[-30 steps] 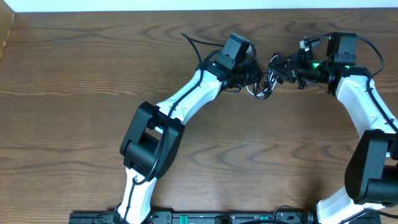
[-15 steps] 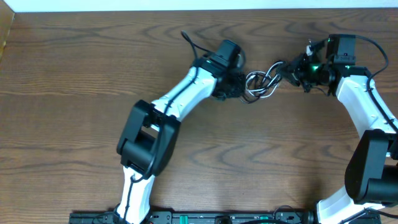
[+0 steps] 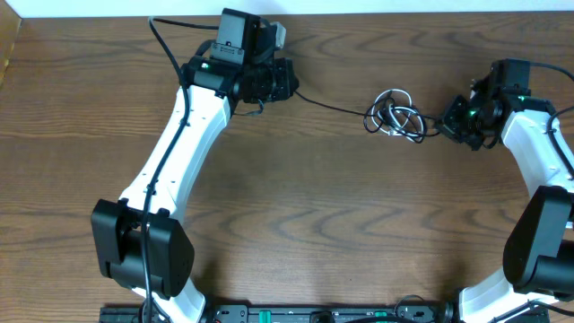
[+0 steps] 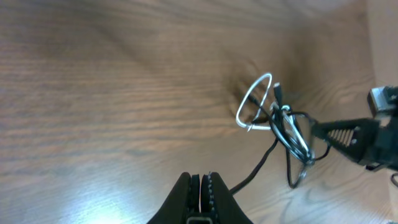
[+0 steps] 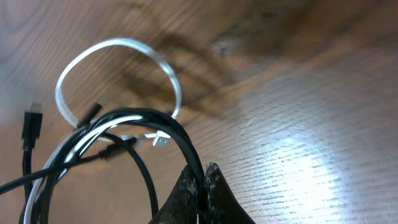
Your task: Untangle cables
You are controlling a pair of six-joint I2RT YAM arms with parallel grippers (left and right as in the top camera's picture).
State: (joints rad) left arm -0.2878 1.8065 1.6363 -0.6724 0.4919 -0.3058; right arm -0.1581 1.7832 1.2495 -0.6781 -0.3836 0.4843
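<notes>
Toward one o'clock on the table (image 3: 287,215), the right gripper (image 3: 446,118) clamps a loop of the black cable (image 3: 332,105) as an anchor, while at twelve o'clock the left gripper (image 3: 289,87), pinched shut on its tail, holds it taut, apparently to slide it free of the white cable (image 5: 115,43).

Table: dark brown wood grain (image 3: 296,224) fills my overhead feed from edge to edge, the grain running left to right.
Far edge: a white strip (image 3: 359,6) runs the table's full width beyond it; wall or floor, I cannot tell.
Far-left corner: a pale tan panel (image 3: 9,45) stands just beside the table.
Light: from above; soft white glare lies on the wood in both wrist feeds.
</notes>
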